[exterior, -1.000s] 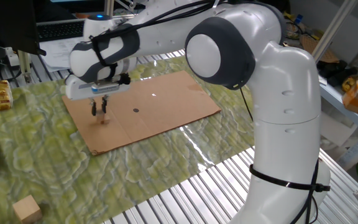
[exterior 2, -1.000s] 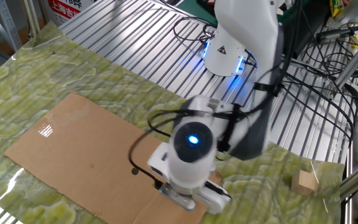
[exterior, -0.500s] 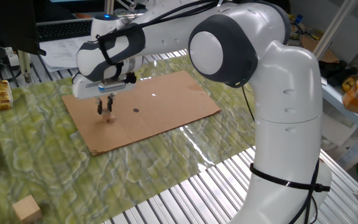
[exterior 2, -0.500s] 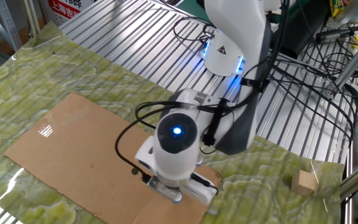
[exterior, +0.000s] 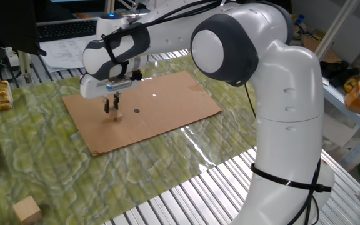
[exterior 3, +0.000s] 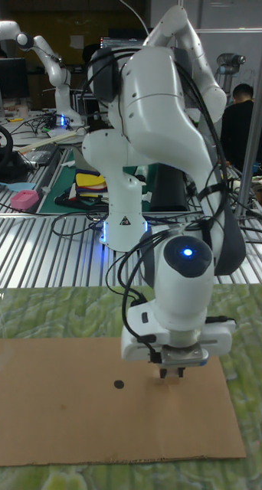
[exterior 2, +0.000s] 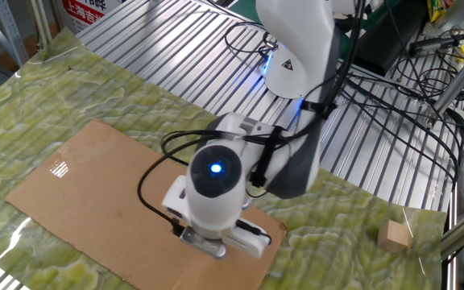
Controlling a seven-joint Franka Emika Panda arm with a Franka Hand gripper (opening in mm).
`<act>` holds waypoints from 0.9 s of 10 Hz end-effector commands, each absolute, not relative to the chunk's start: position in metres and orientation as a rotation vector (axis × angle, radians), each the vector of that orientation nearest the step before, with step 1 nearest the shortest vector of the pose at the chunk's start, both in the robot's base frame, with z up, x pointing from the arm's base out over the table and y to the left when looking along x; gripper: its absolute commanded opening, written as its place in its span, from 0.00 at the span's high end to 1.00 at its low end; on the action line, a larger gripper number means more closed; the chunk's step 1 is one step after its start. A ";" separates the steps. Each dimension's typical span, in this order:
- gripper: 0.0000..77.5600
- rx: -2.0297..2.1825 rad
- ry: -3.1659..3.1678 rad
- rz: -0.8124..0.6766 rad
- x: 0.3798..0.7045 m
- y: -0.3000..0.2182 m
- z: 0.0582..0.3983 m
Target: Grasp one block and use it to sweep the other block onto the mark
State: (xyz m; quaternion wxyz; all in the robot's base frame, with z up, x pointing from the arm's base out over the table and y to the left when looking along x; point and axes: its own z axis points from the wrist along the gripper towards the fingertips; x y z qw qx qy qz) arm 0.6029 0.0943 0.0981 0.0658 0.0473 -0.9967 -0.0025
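one small pale block [exterior: 118, 114] shows on the cardboard [exterior: 167, 100], about midway between its long edges and nearer the left short edge, held between the tips of the gripper [exterior: 112, 105]; block and mark are near each other but apart. a second block beside the fingers cannot be confirmed: they are dark and too small to read. the fingers stand close together with a small gap between them in the tall view [exterior 3: 172, 374]; they pinch the block. a larger tan cube [exterior: 27, 208] sits on the green mat [exterior: 167, 162], well off the cardboard. judgement: the block is light, stiff wood and should slide easily on cardboard, but will likely spin or slip aside if pushed off-centre; best held on two opposite flat faces, low down. arm pose: hand points straight down, tips at or just above the cardboard, wrist reaching in over the far long edge.
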 end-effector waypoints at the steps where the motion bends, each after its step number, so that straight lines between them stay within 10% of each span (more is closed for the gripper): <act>1: 0.99 0.243 -2.997 0.010 0.610 0.073 0.095; 9: 0.99 0.177 -2.927 -0.117 0.595 0.103 0.110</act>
